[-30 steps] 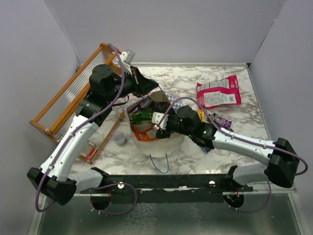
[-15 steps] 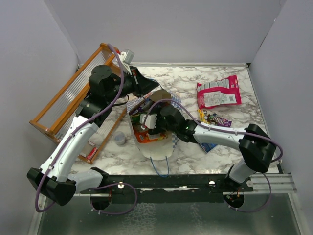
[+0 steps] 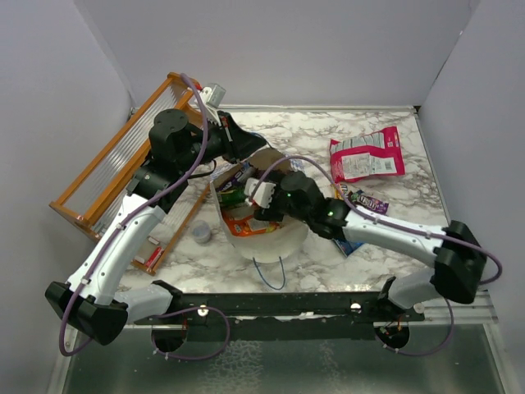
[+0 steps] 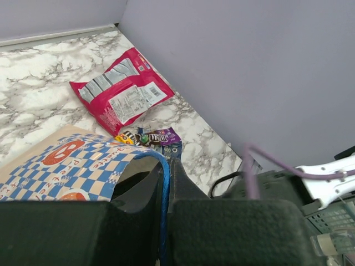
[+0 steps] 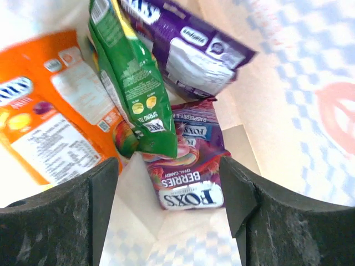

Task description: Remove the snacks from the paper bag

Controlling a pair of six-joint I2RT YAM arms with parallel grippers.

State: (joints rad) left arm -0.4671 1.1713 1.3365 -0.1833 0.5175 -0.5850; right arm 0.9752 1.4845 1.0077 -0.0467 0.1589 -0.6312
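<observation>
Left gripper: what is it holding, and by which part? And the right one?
Left gripper is shut on the blue string handle of the paper bag. Right gripper stands open over the snacks, holding nothing.

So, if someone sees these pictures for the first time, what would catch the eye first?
The blue-and-white checkered paper bag at mid-table, with an orange packet, a green packet and purple packets showing inside. The right fingers stand open at its mouth, while the left fingers are shut on its blue string handle. A large pink-red pouch lies out on the marble table, far right.
</observation>
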